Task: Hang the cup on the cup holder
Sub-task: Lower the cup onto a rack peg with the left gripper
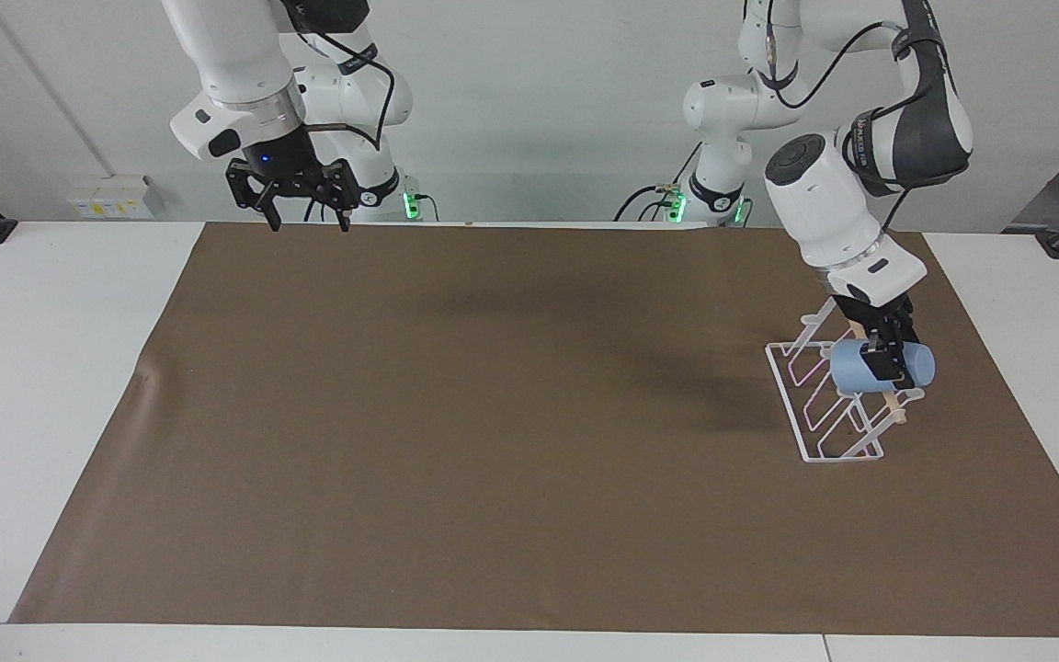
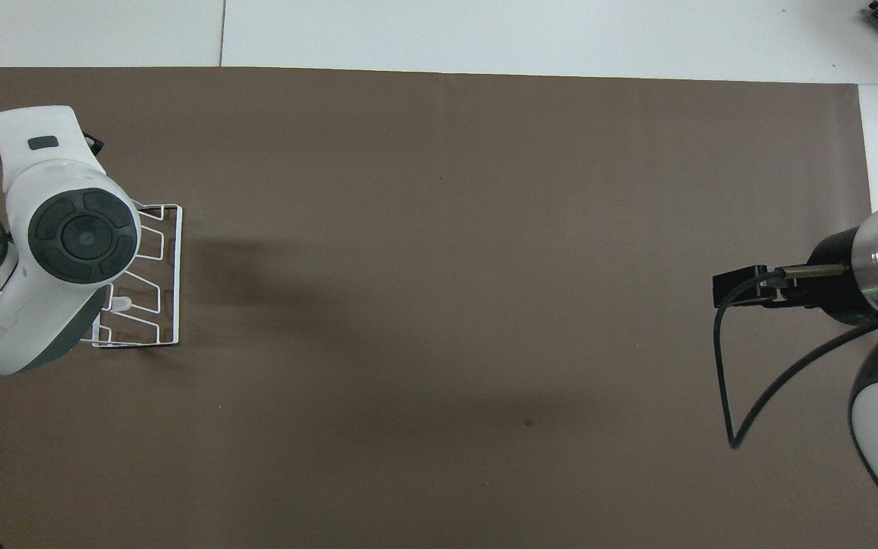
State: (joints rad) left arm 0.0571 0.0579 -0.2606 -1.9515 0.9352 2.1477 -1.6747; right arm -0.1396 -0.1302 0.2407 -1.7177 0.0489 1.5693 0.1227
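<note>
Left gripper (image 1: 885, 360) clamped on cup (image 1: 881, 367), held sideways over the holder (image 1: 825, 395) at the left arm's end, seemingly to slip its mouth onto a prong; right gripper (image 1: 306, 215) waits, fingers spread, over the mat's (image 1: 493, 441) robot-side edge.

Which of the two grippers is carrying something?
The left gripper, over the cup holder, is shut on the blue cup; the right gripper waits open and empty.

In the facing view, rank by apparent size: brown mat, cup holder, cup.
1. brown mat, by far the largest.
2. cup holder.
3. cup, held by the left gripper over the holder, partly hidden.
</note>
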